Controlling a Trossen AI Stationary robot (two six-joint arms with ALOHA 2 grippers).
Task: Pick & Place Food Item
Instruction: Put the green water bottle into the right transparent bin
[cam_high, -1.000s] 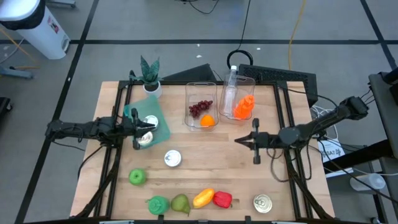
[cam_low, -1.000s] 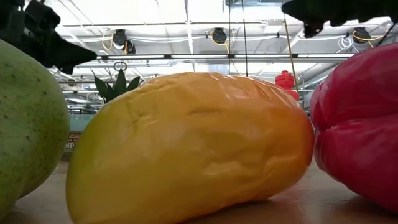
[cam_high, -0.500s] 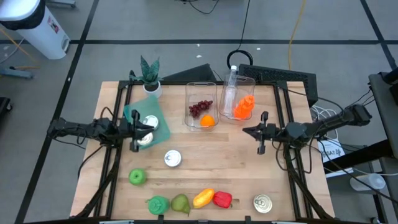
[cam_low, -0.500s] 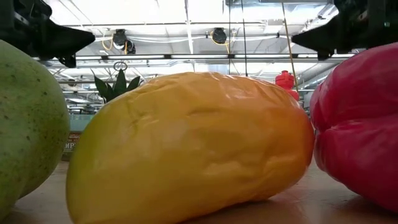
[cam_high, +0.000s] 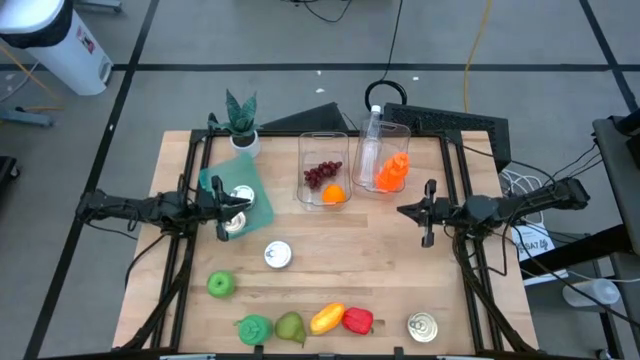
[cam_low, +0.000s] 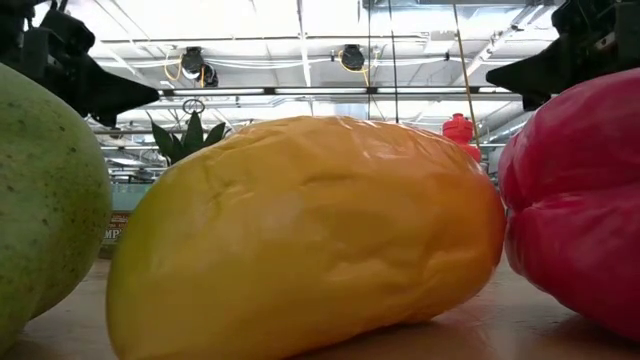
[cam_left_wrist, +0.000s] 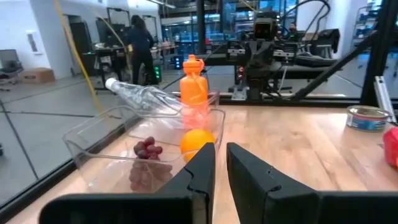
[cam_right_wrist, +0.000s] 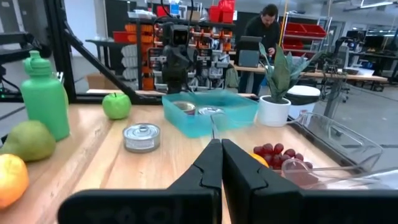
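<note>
Along the near edge of the table (cam_high: 390, 280) lies a row of food: a green bottle (cam_high: 254, 328), a pear (cam_high: 290, 327), a yellow-orange mango (cam_high: 327, 318) and a red pepper (cam_high: 357, 320), with a can (cam_high: 422, 326) farther right. The task names no single item, so which one is next is a guess; the mango and pepper are touching, so whichever arm goes should drop on the outer side of its pick and avoid nudging the neighbour. The mango looks wrinkled, rounded and elongated, so a grip across its short width seems safest.

An apple (cam_high: 220, 284) sits alone toward the left, with a second can (cam_high: 277, 254) just beyond it.

At mid-table both arms hover empty. The left gripper (cam_high: 221, 212) is nearly clenched, a thin slit between its fingers, beside a teal tray (cam_high: 258, 200). The right gripper (cam_high: 427, 212) is clenched on nothing.

Farther off, a clear bin (cam_high: 322, 150) holds grapes (cam_high: 321, 174) and an orange (cam_high: 334, 193); its neighbour holds an orange bottle (cam_high: 391, 172).
</note>
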